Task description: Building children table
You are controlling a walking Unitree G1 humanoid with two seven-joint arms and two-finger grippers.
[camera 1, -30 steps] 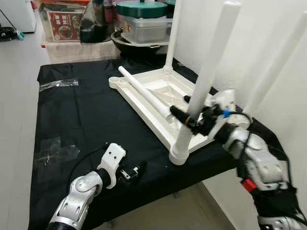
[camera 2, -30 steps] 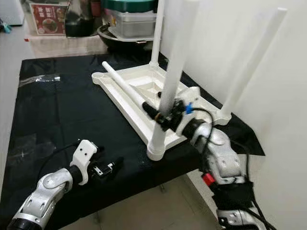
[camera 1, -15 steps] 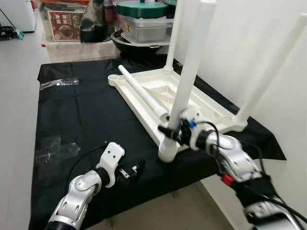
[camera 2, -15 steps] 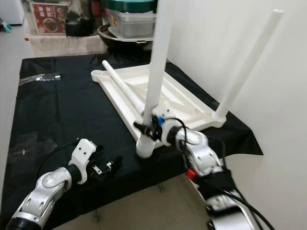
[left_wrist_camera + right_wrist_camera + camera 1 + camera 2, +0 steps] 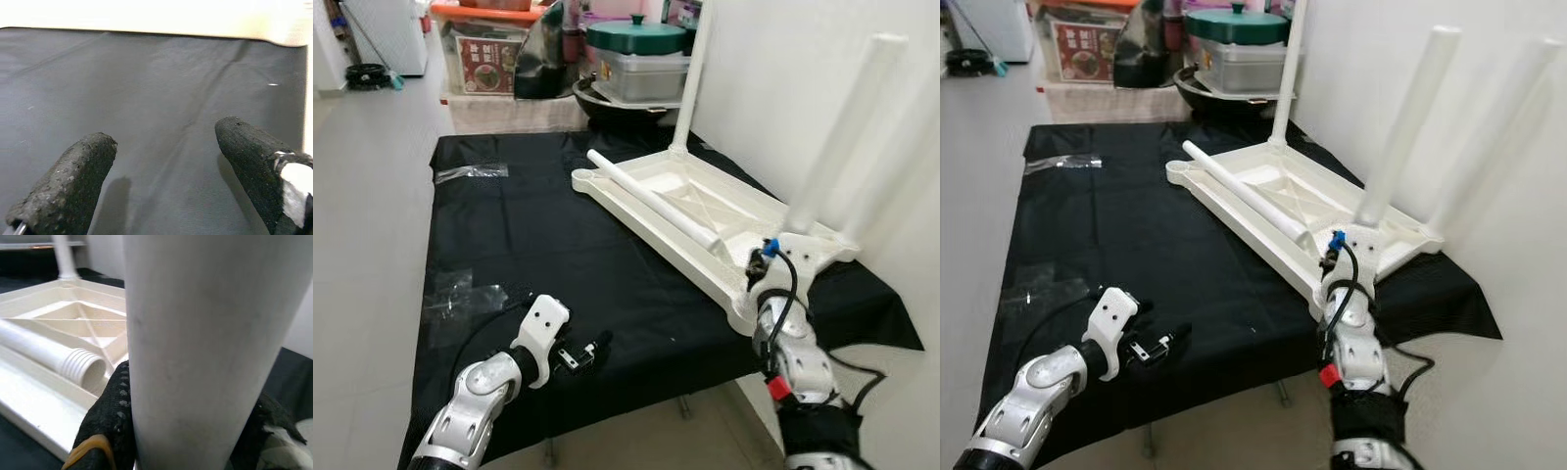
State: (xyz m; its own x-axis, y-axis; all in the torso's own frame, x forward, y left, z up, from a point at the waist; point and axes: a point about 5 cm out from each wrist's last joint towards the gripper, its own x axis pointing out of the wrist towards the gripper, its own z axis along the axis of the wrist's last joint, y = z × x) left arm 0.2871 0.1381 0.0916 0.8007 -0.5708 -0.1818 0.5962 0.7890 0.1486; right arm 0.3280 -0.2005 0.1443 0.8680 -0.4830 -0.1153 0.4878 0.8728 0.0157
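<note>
Since half a second ago the white leg (image 5: 195, 347) in the right gripper (image 5: 186, 431) has stayed at the same near corner of the upturned tabletop (image 5: 705, 211), and the head camera has pulled back, so more floor and the far clutter show. That leg now stands close to upright, its long axis running up and slightly away toward the wall, its foot at the corner socket nearest the robot. The right gripper holds it low down, black fingers (image 5: 112, 416) pressed against either side of the tube just above the tabletop's rim.

The tabletop lies underside up on the black-covered surface (image 5: 558, 255), its long side running from near right to far left. Another leg (image 5: 690, 78) stands upright in the far corner by the wall. A loose leg (image 5: 651, 201) lies flat along the tabletop's left edge, its long axis parallel to that edge, with its threaded end pointing toward the robot.

The left gripper (image 5: 166, 166) hovers low over the black cloth near the front left of the surface, well apart from the tabletop, its fingers spread wide with only cloth between them. A strip of clear tape lies on the cloth at the far left. Behind the surface sit a grey box with a green lid (image 5: 641, 59) and a red printed box (image 5: 489, 54).
</note>
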